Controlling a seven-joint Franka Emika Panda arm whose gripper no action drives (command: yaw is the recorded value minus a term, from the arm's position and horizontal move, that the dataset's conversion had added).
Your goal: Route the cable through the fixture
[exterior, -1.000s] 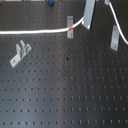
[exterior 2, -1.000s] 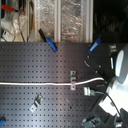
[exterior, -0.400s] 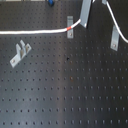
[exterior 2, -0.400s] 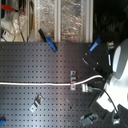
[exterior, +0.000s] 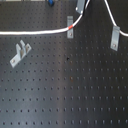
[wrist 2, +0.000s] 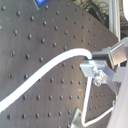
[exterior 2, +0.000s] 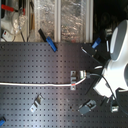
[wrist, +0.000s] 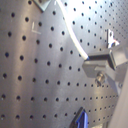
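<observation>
My white cable (exterior: 35, 33) runs in from the first exterior view's left across the perforated board (exterior: 65, 90), its red band (exterior: 72, 26) lying right at the short grey clip (exterior: 70, 27). I judge it at or just entering the clip; whether it is seated, I cannot tell. Past it, the cable rises to the gripper (exterior: 81, 6), fingers pinching it, then loops toward the taller clip (exterior: 115, 38). The two-pronged bracket (exterior: 20, 53) stands untouched.

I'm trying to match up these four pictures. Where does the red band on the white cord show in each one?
First exterior view: the red band sits upper middle, at the fixture.
Second exterior view: lower middle, by the fixture.
First wrist view: not in it.
Second wrist view: not in it.
Shared landmark: the cable.
</observation>
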